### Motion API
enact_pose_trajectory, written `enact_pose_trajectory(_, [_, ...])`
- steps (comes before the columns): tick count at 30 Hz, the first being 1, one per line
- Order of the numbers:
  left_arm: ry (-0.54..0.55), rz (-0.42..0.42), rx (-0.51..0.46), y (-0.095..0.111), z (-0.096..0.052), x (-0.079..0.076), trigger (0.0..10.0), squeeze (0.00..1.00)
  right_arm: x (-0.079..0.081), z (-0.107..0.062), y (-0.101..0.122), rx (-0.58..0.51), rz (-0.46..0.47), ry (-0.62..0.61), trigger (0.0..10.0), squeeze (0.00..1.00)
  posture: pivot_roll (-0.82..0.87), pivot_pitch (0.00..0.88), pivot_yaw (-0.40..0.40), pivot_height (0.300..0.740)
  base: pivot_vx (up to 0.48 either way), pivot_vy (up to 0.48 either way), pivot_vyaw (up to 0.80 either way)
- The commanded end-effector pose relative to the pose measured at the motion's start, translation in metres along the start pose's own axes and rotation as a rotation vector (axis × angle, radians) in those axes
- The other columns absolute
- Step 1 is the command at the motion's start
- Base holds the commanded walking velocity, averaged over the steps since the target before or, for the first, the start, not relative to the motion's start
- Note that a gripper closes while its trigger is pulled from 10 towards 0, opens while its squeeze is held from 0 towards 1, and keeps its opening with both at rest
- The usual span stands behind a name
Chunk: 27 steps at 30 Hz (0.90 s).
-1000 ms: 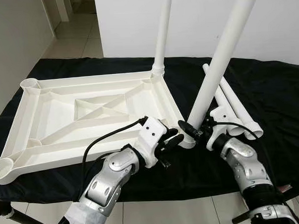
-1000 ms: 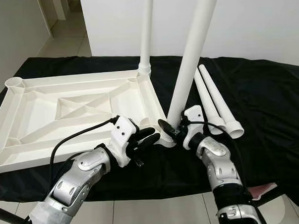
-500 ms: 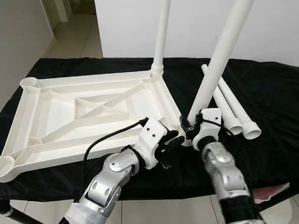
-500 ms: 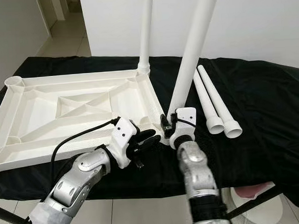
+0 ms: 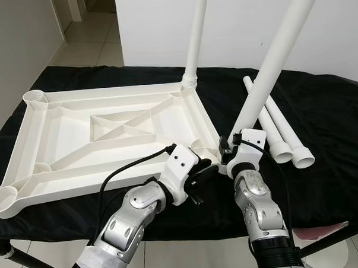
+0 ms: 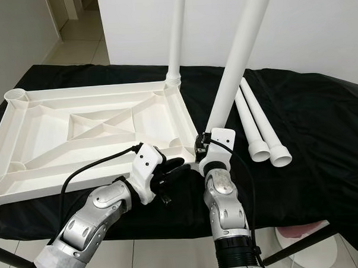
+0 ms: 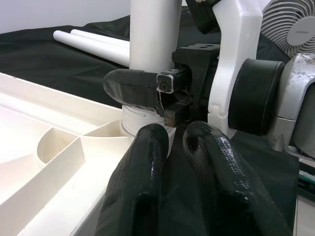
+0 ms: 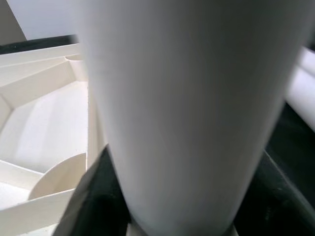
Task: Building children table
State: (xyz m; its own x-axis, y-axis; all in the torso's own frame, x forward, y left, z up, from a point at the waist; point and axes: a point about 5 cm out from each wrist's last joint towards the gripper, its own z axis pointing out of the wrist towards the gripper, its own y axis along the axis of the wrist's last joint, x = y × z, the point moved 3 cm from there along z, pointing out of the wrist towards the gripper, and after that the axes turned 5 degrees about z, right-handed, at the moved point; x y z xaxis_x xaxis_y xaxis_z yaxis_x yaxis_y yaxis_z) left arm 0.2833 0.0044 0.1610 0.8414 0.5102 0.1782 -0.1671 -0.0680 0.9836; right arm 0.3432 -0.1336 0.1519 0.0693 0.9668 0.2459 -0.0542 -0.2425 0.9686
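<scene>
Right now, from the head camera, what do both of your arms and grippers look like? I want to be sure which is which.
Both arms are jointed silver metal. The left arm ends in a white wrist block with a black cable looping from it, then the left gripper with two long, rounded black fingers. The right arm has a white bracket, black motor housing and thin black cable at the right gripper.
</scene>
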Motion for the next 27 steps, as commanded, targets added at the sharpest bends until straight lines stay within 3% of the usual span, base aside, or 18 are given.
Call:
enact_pose_trajectory(1, [-0.045,0.008,0.002,0.001,0.002,-0.006,10.0,0.0,-0.003,-0.002,-0.002,0.014,0.058,-0.015,10.0,0.3,0.03,0.05,-0.038,0.74,0.0,0.0,0.0])
enact_pose_trajectory(2, [-0.045,0.008,0.001,0.001,0.002,-0.006,10.0,0.0,-0.001,-0.003,0.001,-0.003,0.055,0.003,10.0,1.0,0.03,0.044,-0.038,0.74,0.0,0.0,0.0])
enact_pose_trajectory(10, [-0.047,0.007,0.003,-0.001,0.002,-0.008,10.0,0.0,0.0,-0.006,0.022,-0.112,-0.034,0.176,10.0,1.0,0.03,0.032,-0.041,0.74,0.0,0.0,0.0])
enact_pose_trajectory(11, [-0.046,0.007,0.003,-0.001,0.002,-0.008,10.0,0.0,-0.001,-0.006,0.024,-0.105,-0.044,0.222,10.0,0.73,0.03,0.03,-0.043,0.74,0.0,0.0,0.0])
enact_pose_trajectory(12, [-0.045,0.007,0.004,-0.001,0.002,-0.007,10.0,0.0,-0.001,-0.006,0.024,-0.098,-0.049,0.253,10.0,0.73,0.03,0.03,-0.043,0.74,0.0,0.0,0.0])
enact_pose_trajectory(13, [-0.044,0.008,0.004,-0.001,0.002,-0.007,10.0,0.0,-0.003,-0.006,0.026,-0.1,-0.056,0.278,10.0,0.0,0.03,0.027,-0.043,0.74,0.0,0.0,0.0])
enact_pose_trajectory(19, [-0.04,0.01,0.006,-0.002,0.001,-0.007,10.0,0.0,-0.009,-0.012,0.029,-0.115,-0.059,0.296,10.0,0.0,0.05,0.022,-0.053,0.74,0.0,0.0,0.0])
enact_pose_trajectory(23, [-0.027,0.011,0.011,-0.003,-0.002,-0.006,10.0,0.0,-0.008,-0.034,0.03,-0.156,-0.014,0.301,10.0,0.0,0.05,0.023,-0.054,0.74,0.0,0.0,0.0])
enact_pose_trajectory(25, [-0.027,0.011,0.011,-0.003,-0.002,-0.006,10.0,0.0,-0.008,-0.034,0.03,-0.156,-0.014,0.301,10.0,0.0,0.05,0.023,-0.054,0.74,0.0,0.0,0.0])
enact_pose_trajectory(27, [-0.024,0.012,0.015,-0.003,-0.004,-0.005,10.0,0.0,-0.006,-0.057,0.021,-0.126,0.011,0.313,10.0,0.0,0.04,0.028,-0.044,0.74,0.0,0.0,0.0])
